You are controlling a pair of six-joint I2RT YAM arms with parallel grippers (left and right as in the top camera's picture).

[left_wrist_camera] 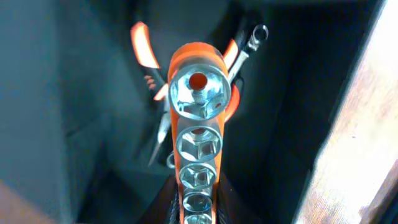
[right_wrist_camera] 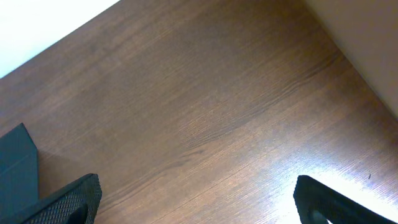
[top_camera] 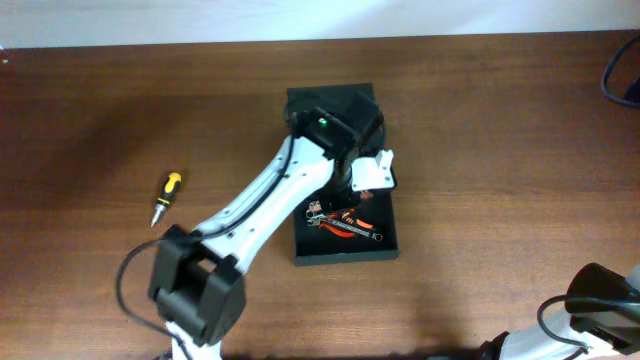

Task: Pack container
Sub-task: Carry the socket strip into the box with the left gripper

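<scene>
Left gripper (top_camera: 366,180) is held over the container (top_camera: 345,250) at centre frame, likely for placing. In its wrist view it is clamped on a socket rail (left_wrist_camera: 198,124) above pliers (left_wrist_camera: 142,43). Right gripper (right_wrist_camera: 199,205) is parked with fingers apart over bare table (right_wrist_camera: 217,93).

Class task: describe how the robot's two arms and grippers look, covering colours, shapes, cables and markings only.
The left arm has white links, boxy black joints, a black cable looping at its base and a green light. The right arm shows black and white parts. The right gripper has black, blunt fingers.
</scene>
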